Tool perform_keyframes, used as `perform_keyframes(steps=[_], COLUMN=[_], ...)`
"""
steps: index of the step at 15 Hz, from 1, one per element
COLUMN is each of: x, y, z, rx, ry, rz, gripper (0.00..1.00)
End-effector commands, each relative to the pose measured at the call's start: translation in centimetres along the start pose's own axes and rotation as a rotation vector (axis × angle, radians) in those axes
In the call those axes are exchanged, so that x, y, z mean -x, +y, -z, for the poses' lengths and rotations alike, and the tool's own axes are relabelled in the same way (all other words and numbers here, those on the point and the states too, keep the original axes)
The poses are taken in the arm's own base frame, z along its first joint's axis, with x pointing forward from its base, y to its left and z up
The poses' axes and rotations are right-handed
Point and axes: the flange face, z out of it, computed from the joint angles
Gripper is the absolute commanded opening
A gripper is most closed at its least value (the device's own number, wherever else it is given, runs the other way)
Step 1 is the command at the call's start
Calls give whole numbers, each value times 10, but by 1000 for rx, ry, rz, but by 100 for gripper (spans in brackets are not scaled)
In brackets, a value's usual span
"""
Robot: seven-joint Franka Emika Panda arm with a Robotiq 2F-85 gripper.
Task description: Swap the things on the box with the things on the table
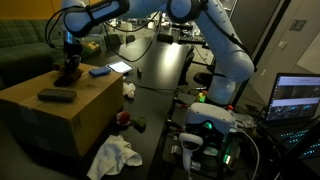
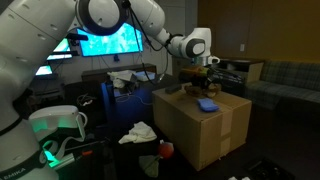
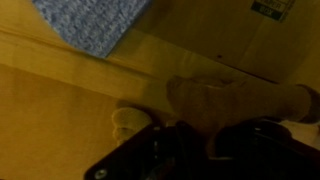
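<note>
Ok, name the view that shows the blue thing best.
An exterior view: the blue thing lies whole, unblocked, on the box. Elsewhere in an exterior view the blue thing sits at the box's far edge. The wrist view crops it, blurred.

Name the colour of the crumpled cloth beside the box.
White; the crumpled cloth shows best in an exterior view.

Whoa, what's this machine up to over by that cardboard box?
A white robot arm reaches its tool down to the top of the cardboard box, right at a brownish object. Whether it grips it is unclear. A blue item and a dark flat item also lie on the box.
</note>
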Motion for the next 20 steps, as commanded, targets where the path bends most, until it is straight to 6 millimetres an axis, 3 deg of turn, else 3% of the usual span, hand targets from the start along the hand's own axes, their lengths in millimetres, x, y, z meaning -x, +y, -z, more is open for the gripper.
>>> perform_keyframes(steps=[1,6,7,12,14,16,17,20], x=[2,22,29,83,107,132,145,187], y=[-5,2,-6,-30,-40,-13,-7,32], z=[27,68,78,127,135,139,137,127], rx=[12,12,11,30,40,34,34,42], ry=[8,9,3,-13,-21,-32,-38,-57], rz=[2,-14,-17,-47,-67,-96,-114,-185], gripper=[1,3,3,3,3,3,3,3])
